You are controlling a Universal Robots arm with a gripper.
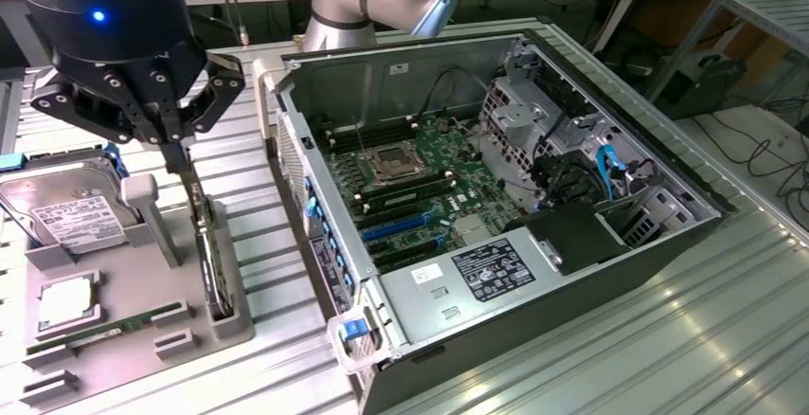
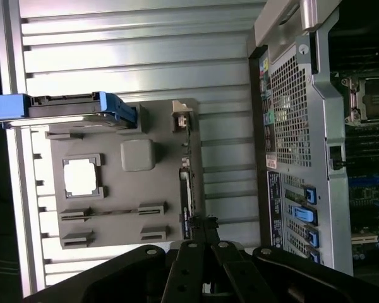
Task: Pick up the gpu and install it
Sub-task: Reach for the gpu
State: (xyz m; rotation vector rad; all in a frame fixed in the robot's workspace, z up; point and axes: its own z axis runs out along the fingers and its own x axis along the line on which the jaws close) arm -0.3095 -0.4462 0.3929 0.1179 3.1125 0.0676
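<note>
The gpu (image 1: pixel 212 263) is a thin dark card standing on edge in a slot along the grey holder tray (image 1: pixel 127 244), on the side facing the computer. In the wrist view the gpu (image 2: pixel 185 183) is a narrow strip along the tray's (image 2: pixel 114 189) edge. My gripper (image 1: pixel 178 161) hangs over the card with its fingers drawn together to a point above the top edge. The wrist view has the gripper (image 2: pixel 198 228) meeting by the lower end of the card. The card still sits in its slot.
The same tray holds a silver hard drive (image 1: pixel 70 207), a square processor (image 1: pixel 63 303) and a green memory stick (image 1: pixel 114 330). The open computer case (image 1: pixel 607 273) lies at the exterior view's right, its motherboard (image 1: pixel 418 178) with blue expansion slots (image 1: pixel 398 225) exposed. A ribbed metal table (image 1: pixel 708 339) lies underneath.
</note>
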